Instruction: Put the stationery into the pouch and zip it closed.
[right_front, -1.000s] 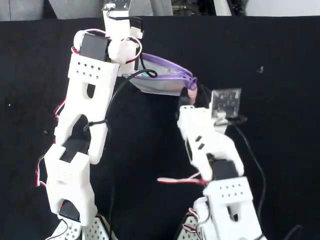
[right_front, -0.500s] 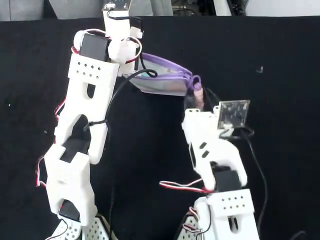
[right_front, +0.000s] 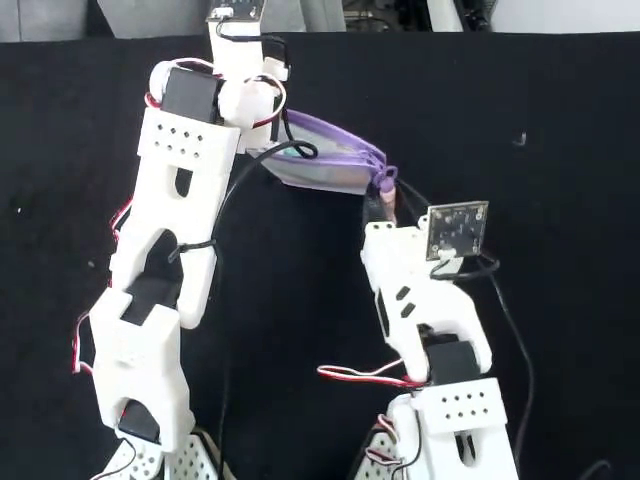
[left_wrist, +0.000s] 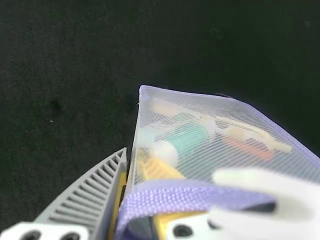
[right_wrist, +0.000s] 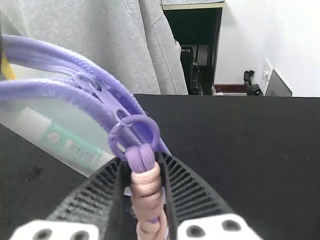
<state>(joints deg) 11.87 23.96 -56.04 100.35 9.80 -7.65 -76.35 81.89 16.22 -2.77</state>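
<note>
A translucent pouch (right_front: 325, 165) with purple zip trim hangs above the black table between the two arms. My left gripper (right_front: 268, 110) is shut on its left end; in the left wrist view the fingers (left_wrist: 170, 195) clamp the purple edge (left_wrist: 200, 192). Through the pouch wall (left_wrist: 225, 120) I see a green and white item (left_wrist: 187, 137), a yellow one (left_wrist: 155, 170) and an orange pen (left_wrist: 245, 146). My right gripper (right_front: 383, 205) (right_wrist: 142, 175) is shut on the zip's pull strap (right_wrist: 143, 185), below its purple ring (right_wrist: 134, 132). The slider (right_wrist: 92, 85) sits on the zip track, whose two sides stand apart beyond it.
The black table (right_front: 560, 150) lies bare to the right of the arms and under the pouch. A red and white cable (right_front: 360, 373) loops out from the right arm's base. A grey cloth (right_wrist: 120, 45) hangs behind the table's far edge.
The right arm swung to the right with the pull strap, then came back a little to the left. The left arm and its end of the pouch stayed put.
</note>
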